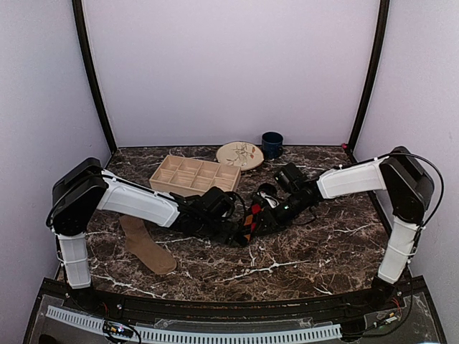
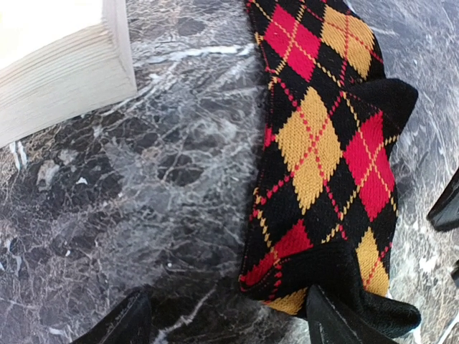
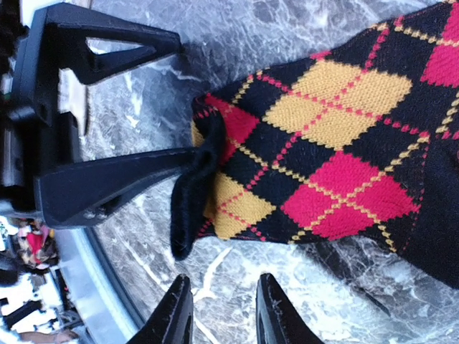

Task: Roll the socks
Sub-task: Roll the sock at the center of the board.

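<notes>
A dark marble table (image 1: 315, 251) stands inside pale lilac walls. In the top view both arms reach to its middle. The argyle sock (image 1: 249, 221) lies between the left gripper (image 1: 233, 233) and the right gripper (image 1: 265, 218), close to both. The tan sock (image 1: 147, 247) lies flat, well outboard of the left gripper, beside that arm's forearm. A wooden tray (image 1: 193, 175), a plate (image 1: 240, 154) and a blue mug (image 1: 272, 145) stand beyond the grippers.

In the left wrist view the jaws stand wide. The argyle sock spreads flat ahead of them, and one finger (image 2: 337, 322) meets its black end.

In the right wrist view this gripper's own fingers (image 3: 176, 315) are set narrow, with only bare marble between them and nothing held. Just ahead, the sock's black end curls up over the left gripper's lower finger.

No turn of a roll shows anywhere, only that lifted edge. I judge the task barely begun: the argyle sock has yet to be rolled along its length, and the tan one looks untouched.
</notes>
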`<state>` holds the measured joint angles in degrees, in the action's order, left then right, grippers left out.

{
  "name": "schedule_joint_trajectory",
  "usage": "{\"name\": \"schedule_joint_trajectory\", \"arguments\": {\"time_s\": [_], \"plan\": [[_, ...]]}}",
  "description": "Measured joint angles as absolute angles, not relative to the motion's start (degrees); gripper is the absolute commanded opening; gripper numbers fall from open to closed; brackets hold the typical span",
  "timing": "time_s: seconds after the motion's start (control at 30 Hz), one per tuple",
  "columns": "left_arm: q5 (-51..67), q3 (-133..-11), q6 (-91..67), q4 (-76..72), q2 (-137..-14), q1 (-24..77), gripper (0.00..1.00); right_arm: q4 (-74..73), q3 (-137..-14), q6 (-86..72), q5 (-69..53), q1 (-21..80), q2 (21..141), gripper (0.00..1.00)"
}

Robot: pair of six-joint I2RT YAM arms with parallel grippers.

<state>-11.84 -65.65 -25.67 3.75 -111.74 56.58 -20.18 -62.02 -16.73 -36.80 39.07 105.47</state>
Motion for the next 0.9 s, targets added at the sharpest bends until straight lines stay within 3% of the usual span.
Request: {"name": "schedule_joint_trajectory", "arguments": {"time_s": [0.43, 0.9], "plan": [[-8.8, -66.0, -28.2, 3.7, -111.7, 54.8, 0.75, -7.4, -56.9, -20.7, -22.7, 45.3, 101.1, 0.3], [-6.4, -66.2, -29.2, 3.7, -111.7, 53.5, 0.74, -4.2, -56.9, -22.0, -18.1, 49.0, 101.1, 0.3]]}}
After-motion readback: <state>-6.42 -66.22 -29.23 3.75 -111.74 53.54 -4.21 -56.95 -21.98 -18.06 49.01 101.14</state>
